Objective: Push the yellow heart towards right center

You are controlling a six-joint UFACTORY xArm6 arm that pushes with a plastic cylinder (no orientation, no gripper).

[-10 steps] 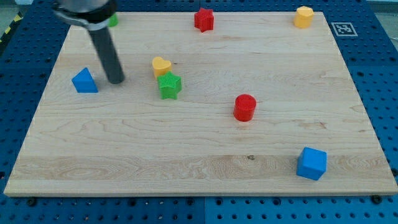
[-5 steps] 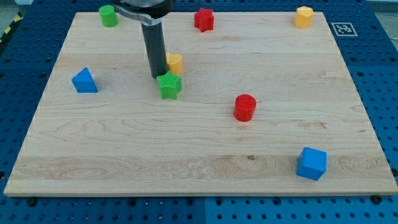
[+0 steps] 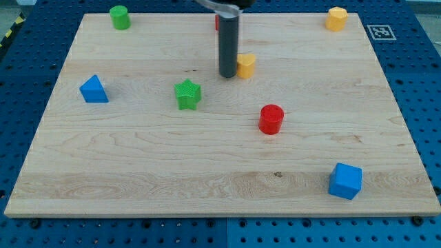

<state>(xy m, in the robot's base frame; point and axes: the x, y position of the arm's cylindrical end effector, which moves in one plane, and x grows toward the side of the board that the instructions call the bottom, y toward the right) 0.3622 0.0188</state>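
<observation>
Yellow heart [image 3: 246,65]: lies in the upper middle of the wooden board [image 3: 138,165], a little toward the view's right of centre; its left part is hidden behind the rod, so the heart outline is only partly readable.
Rod [image 3: 228,41]: dark, straight, coming down from the view's top edge, standing close to upright.
Tip [image 3: 227,75]: set on the board directly against the heart's left side, touching it or as good as touching.
Pincer: the arm carries none, only the plain rod, so there is nothing to open, close or grip.
Red star [image 3: 217,21]: right behind the rod near the top edge, almost wholly covered; only a sliver of red shows.
Green star [image 3: 187,94]: below and to the view's left of the tip, apart from both tip and heart.
Red cylinder [image 3: 271,118]: below and slightly to the view's right of the heart, apart from it, near the board's middle.
Yellow block [image 3: 336,18]: top right corner of the board, roughly hexagonal, well apart from the heart.
Green cylinder [image 3: 120,16]: top left area, close to the top edge.
Blue triangular block [image 3: 94,89]: left side of the board, level with the green star.
Blue cube [image 3: 345,181]: lower right area, near the bottom edge.
Surround: blue perforated table [image 3: 413,76] around the board.
</observation>
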